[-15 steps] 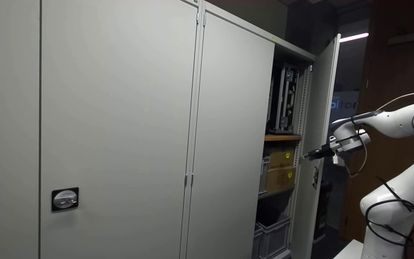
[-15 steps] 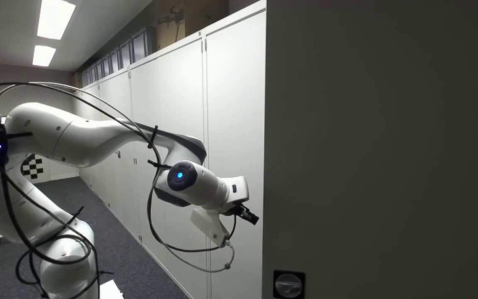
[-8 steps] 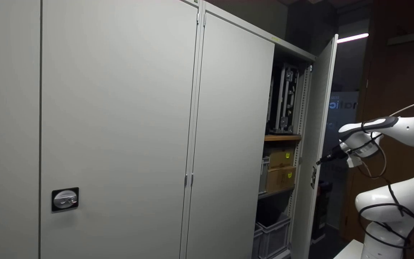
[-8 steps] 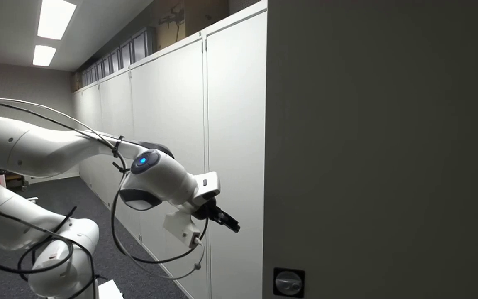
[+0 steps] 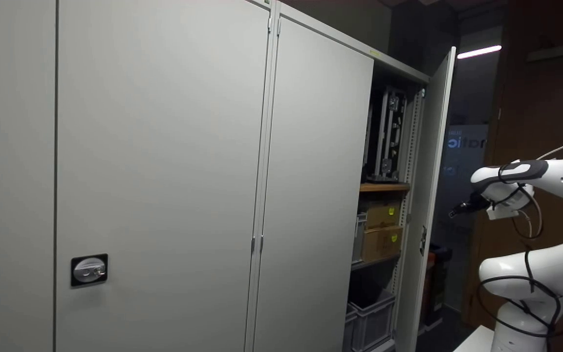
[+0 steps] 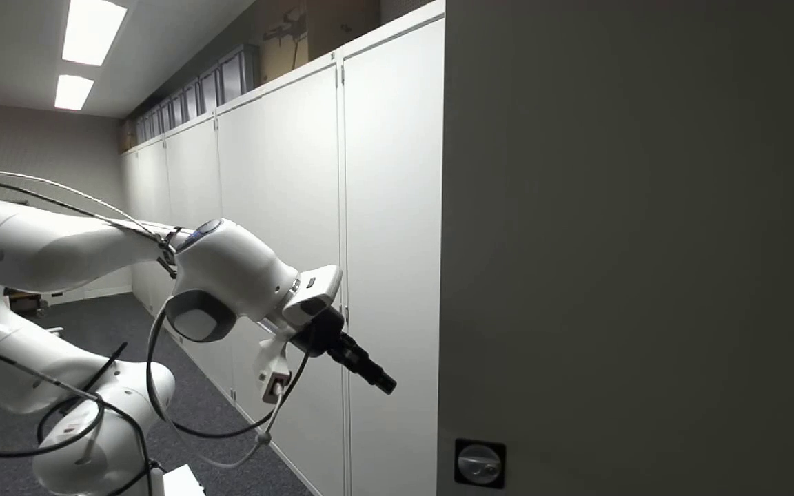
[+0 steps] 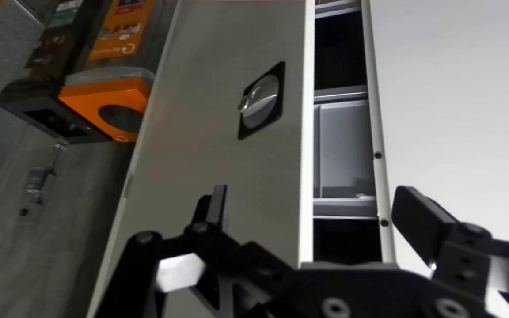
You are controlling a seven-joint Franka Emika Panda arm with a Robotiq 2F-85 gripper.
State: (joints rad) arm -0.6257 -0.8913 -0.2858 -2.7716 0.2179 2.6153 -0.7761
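My gripper (image 7: 312, 198) is open and holds nothing; its fingers are spread apart in the wrist view. It also shows in both exterior views (image 5: 453, 213) (image 6: 387, 384), close to a partly open grey cabinet door (image 5: 435, 166) but apart from it. In the wrist view the door (image 7: 210, 163) and its bright edge lie between the fingers' lines, beyond the tips. A round lock handle (image 7: 261, 101) on a black plate sits on the door's outer face; it also shows in an exterior view (image 6: 480, 463). The closed neighbouring door (image 5: 318, 171) lies behind the right finger in the wrist view.
Inside the cabinet are cardboard boxes (image 5: 381, 242), grey bins (image 5: 373, 320) and a wooden shelf (image 5: 384, 187). An orange box (image 7: 117, 101) stands beyond the open door. More closed cabinets (image 6: 280, 207) line the wall. Cables hang from the arm.
The gripper has pulled back from the door and the wrist has turned. The door's free edge has swung slightly left in an exterior view, a little toward closed.
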